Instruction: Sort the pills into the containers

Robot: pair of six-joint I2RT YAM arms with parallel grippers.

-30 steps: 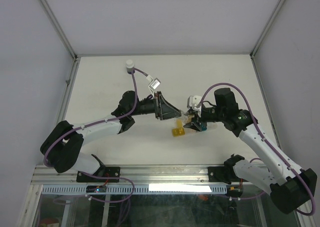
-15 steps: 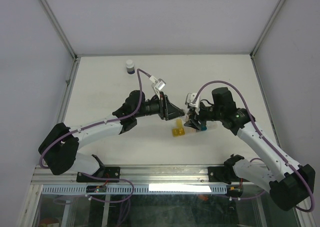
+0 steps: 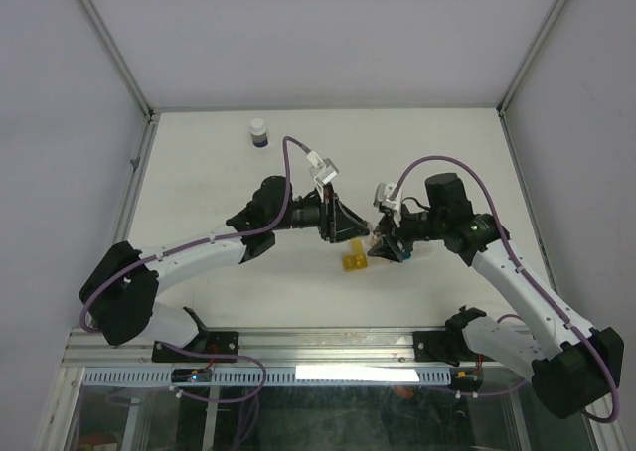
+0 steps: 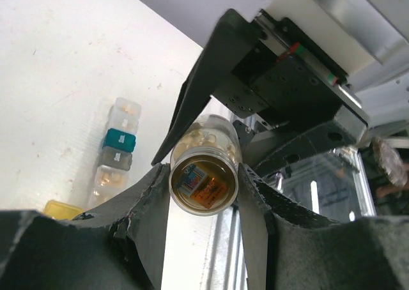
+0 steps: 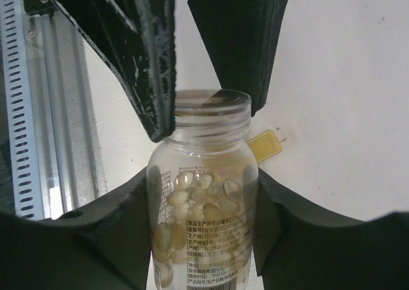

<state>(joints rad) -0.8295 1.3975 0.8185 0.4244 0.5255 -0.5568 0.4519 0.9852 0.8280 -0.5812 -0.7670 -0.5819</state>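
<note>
I am holding the pill bottle (image 5: 203, 194) in the air between my two grippers. My right gripper (image 3: 383, 244) is clamping its body, and my left gripper (image 3: 355, 228) is closing its fingers (image 5: 153, 60) on the two sides of the clear cap (image 5: 211, 105). The cap is looking as if it is on the bottle, but I cannot tell this for sure.

Many pills (image 5: 192, 207) are lying inside the bottle, so I am judging that the sorting is only beginning. The opening, the pouring and the dividing are all waiting to be done. The containers (image 4: 118, 151) are standing in a short row on the table (image 3: 447, 153), just under the pill bottle and a little nearer to my bases. The yellow one (image 3: 353, 262) is lying at the row's end. I cannot tell if any pill is in them already.

The table is white and matt. A white bottle (image 3: 258, 131) is standing well apart from the pill bottle, near the far left corner. Pale grey walls (image 3: 298, 34) are enclosing the table on three sides, and a metal rail (image 3: 338, 344) is running along the near edge.
</note>
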